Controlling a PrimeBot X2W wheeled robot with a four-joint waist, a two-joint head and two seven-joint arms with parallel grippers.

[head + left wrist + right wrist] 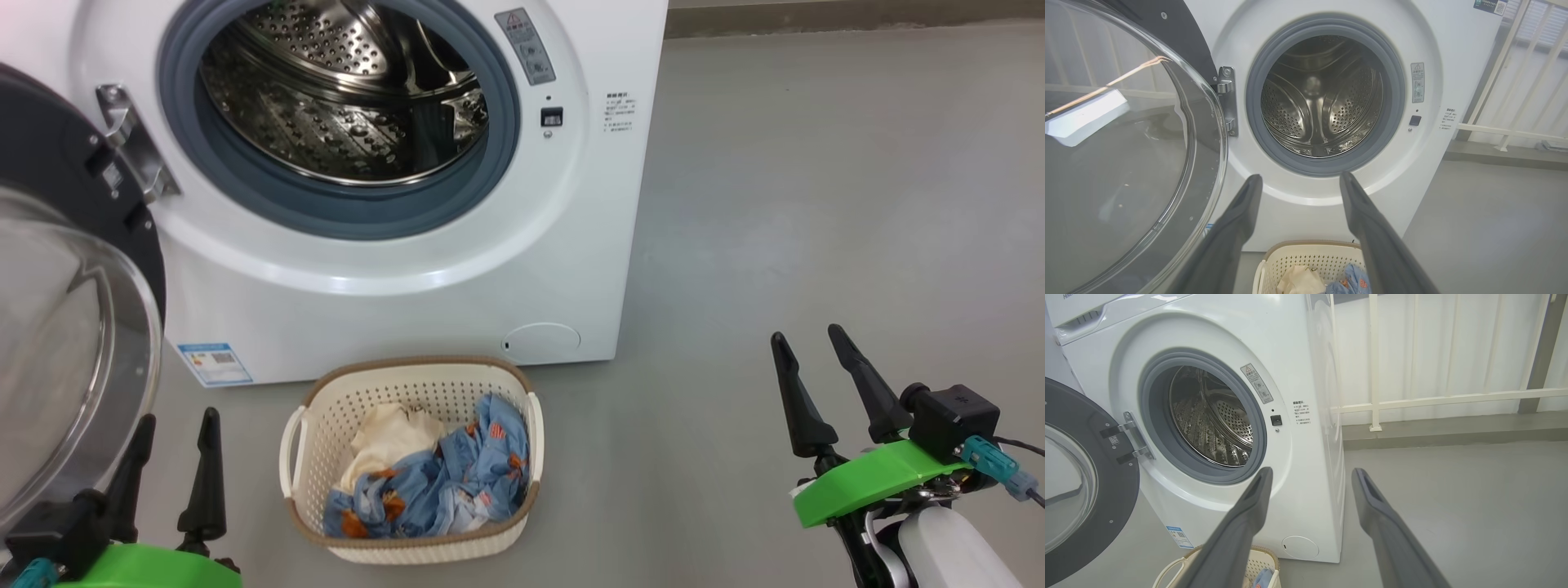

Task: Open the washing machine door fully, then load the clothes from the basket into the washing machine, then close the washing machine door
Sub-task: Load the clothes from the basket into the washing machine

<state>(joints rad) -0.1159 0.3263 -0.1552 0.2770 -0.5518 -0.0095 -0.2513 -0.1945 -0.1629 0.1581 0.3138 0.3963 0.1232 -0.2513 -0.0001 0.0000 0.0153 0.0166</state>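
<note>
I have the washing machine [424,314] on the grey floor [816,204], and the washing machine door [69,351] hangs wide open on its left-side hinge. Low on the left of the front there is a blue label [214,363] with a small code square, its print too fine for me to read. A grey warning sticker [525,46] with a red triangle sits at the upper right of the opening, and 1 block of tiny dark print [620,112] lies further right; I can read neither. In the right wrist view the brand lettering [1070,296] is cut off at the top edge.

My left tool [178,418] has its 2 fingers spread wide and holds nothing, close beside the door's glass bowl. My right tool [807,335] is equally wide and empty, over bare floor, well apart from the basket [424,361]. The basket stands just in front of the machine, below the opening, and the clothes [441,474] are heaped inside it.
</note>
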